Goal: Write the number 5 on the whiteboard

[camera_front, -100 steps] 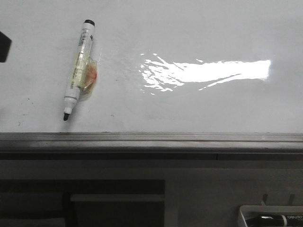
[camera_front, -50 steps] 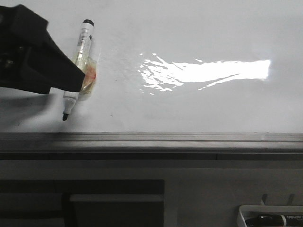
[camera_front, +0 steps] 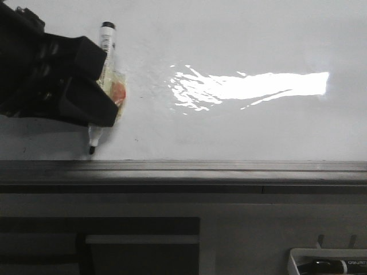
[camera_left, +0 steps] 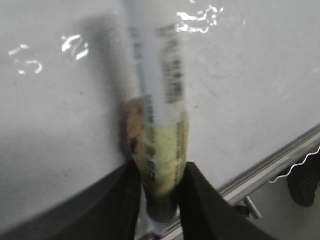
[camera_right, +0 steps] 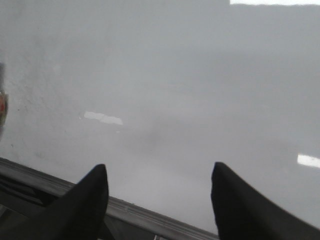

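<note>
My left gripper (camera_left: 160, 200) clamps the taped barrel of one marker (camera_front: 106, 43) lying on the whiteboard (camera_front: 241, 34), its tip pointing past the fingers toward the grey edge rail (camera_front: 229, 167). This looks like the pick-up step: no number 5 is drawn, so next I must lift, angle the tip down and press. My right gripper (camera_right: 157, 200) hangs spread and empty. A second marker (camera_front: 338, 265) sits in a tray (camera_front: 295, 258).
</note>
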Tool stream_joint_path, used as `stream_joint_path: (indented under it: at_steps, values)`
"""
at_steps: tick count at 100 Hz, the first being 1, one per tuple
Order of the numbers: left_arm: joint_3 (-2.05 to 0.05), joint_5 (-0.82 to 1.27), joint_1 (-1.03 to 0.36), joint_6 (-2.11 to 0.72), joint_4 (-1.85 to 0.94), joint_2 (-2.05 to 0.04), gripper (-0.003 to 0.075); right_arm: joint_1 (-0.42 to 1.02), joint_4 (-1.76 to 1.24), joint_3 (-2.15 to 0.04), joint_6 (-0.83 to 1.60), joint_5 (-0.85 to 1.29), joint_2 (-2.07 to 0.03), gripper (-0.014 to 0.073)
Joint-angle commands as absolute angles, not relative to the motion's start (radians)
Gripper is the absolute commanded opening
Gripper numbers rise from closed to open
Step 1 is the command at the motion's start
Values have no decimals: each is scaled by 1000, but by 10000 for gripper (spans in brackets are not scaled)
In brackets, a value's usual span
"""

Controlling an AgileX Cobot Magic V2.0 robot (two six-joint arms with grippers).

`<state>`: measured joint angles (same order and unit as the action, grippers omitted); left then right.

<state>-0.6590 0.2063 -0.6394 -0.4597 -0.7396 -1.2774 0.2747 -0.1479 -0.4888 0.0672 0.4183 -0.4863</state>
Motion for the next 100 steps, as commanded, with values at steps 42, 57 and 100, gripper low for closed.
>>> stream_joint_path:
  at_steps: [42,57,100]
  values:
    - [-812,550,-752,-1023,-628,-1229,-20,647,-318,-657,429,419,-680,399]
    - [-824,550,-795,-1045,-494,-1204,-20,816,-318,-683,463,397,-771,399]
    - [-824,559,-891,-1055,-311,-1149,-20,972,-318,-686,463,196,-926,399]
